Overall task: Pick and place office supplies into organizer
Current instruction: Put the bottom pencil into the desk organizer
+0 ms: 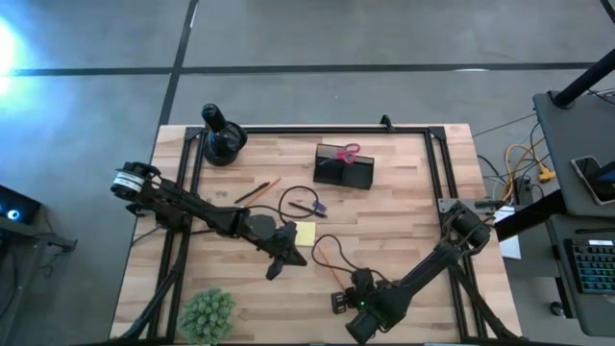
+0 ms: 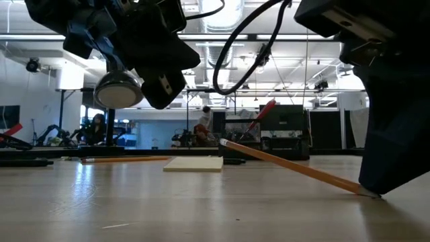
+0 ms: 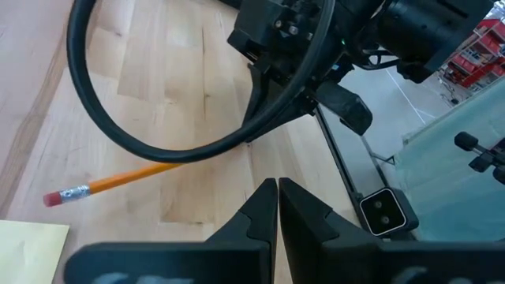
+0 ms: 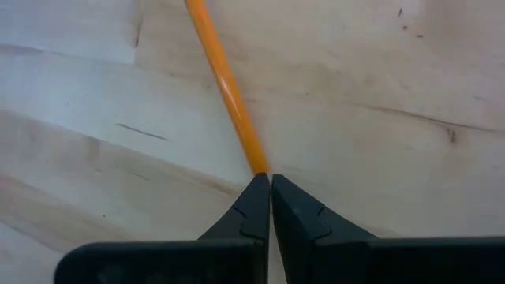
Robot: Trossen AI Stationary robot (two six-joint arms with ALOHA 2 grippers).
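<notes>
The orange pencil [image 4: 229, 87] I'm working on lies near the front of the surface [image 1: 404, 221], one end pinched between my right fingers [image 4: 269, 183], which are closed on its tip. From the low view the pencil [image 2: 289, 165] slants, the gripped end down on the wood and the far end raised. Its eraser end [image 3: 63, 195] points toward the yellow sticky-note pad [image 1: 305, 234], without touching it.

My left fingers [image 3: 277, 189] are pressed together with nothing between them, hovering above the wood just beside the pad's front edge. From overhead, my left gripper [image 1: 276, 267] sits left of my right gripper [image 1: 338, 303], the 2 near each other at the front middle of the surface.

The organizer [image 1: 344, 165] stands toward the back, right of centre, well apart from both grippers. The red-handled scissors [image 1: 350, 151] rest in it, handles sticking up. Between the organizer and the pad lie a black pen [image 1: 303, 206] and a tiny purple piece [image 1: 319, 206] beside it. Another pencil [image 1: 268, 185] and a dark pen [image 1: 250, 194] lie left of those.

A round black object with an upright knob [image 1: 221, 139] stands at the back left corner, and a small green plant [image 1: 207, 313] at the front left edge.
</notes>
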